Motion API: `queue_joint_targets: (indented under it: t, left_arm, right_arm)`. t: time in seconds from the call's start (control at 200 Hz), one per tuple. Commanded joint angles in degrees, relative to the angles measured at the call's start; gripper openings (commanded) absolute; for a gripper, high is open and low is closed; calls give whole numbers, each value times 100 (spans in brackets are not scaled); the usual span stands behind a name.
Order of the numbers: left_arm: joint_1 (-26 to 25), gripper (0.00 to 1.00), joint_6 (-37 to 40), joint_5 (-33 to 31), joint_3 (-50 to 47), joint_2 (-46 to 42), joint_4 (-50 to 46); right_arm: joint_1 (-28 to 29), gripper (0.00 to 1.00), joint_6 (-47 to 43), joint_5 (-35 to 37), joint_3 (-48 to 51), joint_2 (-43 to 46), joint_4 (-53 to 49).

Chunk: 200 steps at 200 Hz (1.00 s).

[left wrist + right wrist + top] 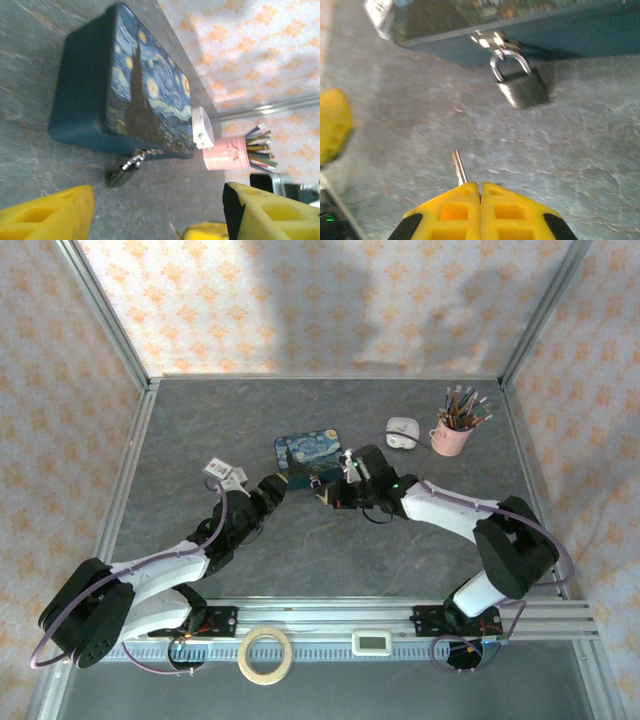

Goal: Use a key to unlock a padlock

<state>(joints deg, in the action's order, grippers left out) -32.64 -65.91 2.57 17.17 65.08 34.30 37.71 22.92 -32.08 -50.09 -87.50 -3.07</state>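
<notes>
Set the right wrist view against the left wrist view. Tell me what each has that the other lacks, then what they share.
Right wrist, not left: the key plainly seen, its blade jutting from the shut right gripper. Left wrist, not right: the pink pencil cup, the white case, and the left gripper with its fingers wide apart. Both: the padlock hanging by its shackle from the latch of the blue tin.
</notes>
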Motion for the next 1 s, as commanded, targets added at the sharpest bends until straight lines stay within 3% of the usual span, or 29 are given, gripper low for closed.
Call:
queue_joint_targets:
  t: [0.0, 0.24, 0.485, 0.696, 0.866, 0.936, 0.996]
  left_arm:
    - [-126, 67, -47, 236, 67, 188, 617]
    - [-421, 65, -423, 305, 254, 885, 1256]
    - [-614, 53, -711, 511, 595, 1683, 1708]
    - [-699, 33, -713, 456, 773, 1824, 1748]
    - [-724, 0, -680, 499, 823, 1898, 1698]
    - [-717, 0, -608, 487, 818, 1866, 1647]
    - [-709, 0, -359, 440, 806, 1767, 1581]
  right_arm:
    - [-18, 0, 274, -493, 82, 176, 431]
    - [-18, 0, 315, -677, 321, 215, 1005]
    - [7, 0, 376, -728, 461, 290, 1373]
    - [17, 0, 412, -686, 534, 310, 1560]
    - [17, 0, 425, -652, 570, 360, 1646]
    - [17, 0, 384, -550, 579, 438, 1577]
    - [4, 11, 268, -380, 587, 602, 1460]
